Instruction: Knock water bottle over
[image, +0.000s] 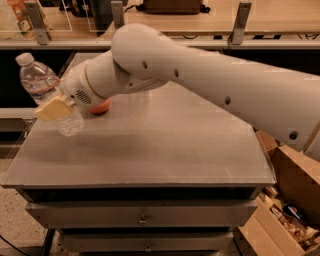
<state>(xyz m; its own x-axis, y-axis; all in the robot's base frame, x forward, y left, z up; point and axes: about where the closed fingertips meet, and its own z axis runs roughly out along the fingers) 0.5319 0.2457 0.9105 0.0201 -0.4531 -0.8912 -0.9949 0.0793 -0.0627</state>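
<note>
The water bottle (41, 84) is a clear ribbed bottle with a white cap and a thin red-and-white band. It is held tilted over the left side of the grey table (165, 155), its cap tipped up and to the left. My gripper (53, 108), with a cream-coloured tip, is gripping the bottle around its middle. The white arm (210, 80) reaches in from the right across the table. The bottle's base shows just below the gripper.
A small orange-red object (101, 108) peeks out under my wrist. Drawers (142, 218) sit below the tabletop. An open cardboard box (295, 200) with items stands on the floor at the right. A wooden shelf with metal posts (240, 20) runs behind the table.
</note>
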